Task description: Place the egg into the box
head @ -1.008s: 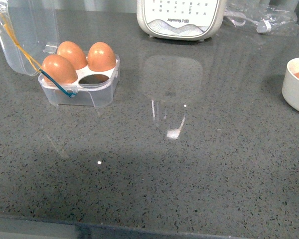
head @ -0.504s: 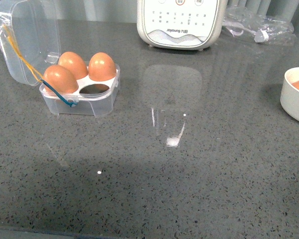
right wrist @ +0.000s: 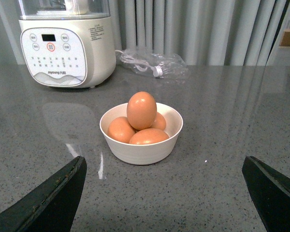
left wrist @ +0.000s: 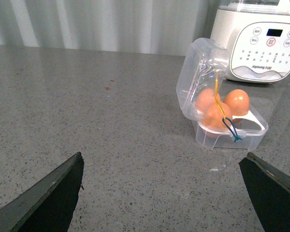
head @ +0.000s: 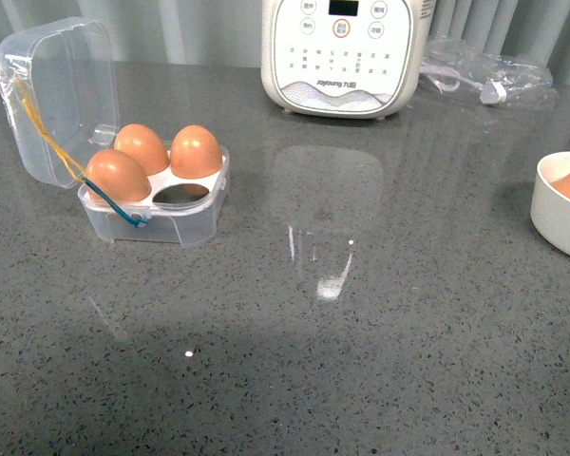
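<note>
Bench (head: pixel 380 361): grey speckled stone, glossy, carrying everything listed here
Box (head: pixel 157 214): on the left part of the bench in the front view, clear plastic, square, sitting flat
Lid (head: pixel 57 95): clear, swung open, standing up behind the box on its far-left side
Tray (left wrist: pixel 253 126): white, holed, inside the box; three holes filled, the near-right one in the front view unfilled
Three brown eggs (head: pixel 196 152): seated in the tray, two at the back and one at the near left
Elastic loops (head: pixel 122 209): yellow strand running down from the lid, blue strand crossing the near-left egg to the box's front edge
Egg (right wrist: pixel 141 110): orange-brown, standing upright on top of the other brown eggs in the bowl, outside the box
Bowl (right wrist: pixel 141 151): round, white, at the right edge of the front view, well apart from the box
Appliance (head: pixel 342 52): white, with a button panel, at the far side of the bench
Plastic bag (head: pixel 484 81): clear, crumpled, just right of the appliance
Left tool (left wrist: pixel 164 159): released, dark fingers (left wrist: pixel 53 193) spread wide, grasping nothing, facing the box from a distance
Right tool (right wrist: pixel 164 159): released, spread wide, grasping nothing, facing the bowl, apart from it
</note>
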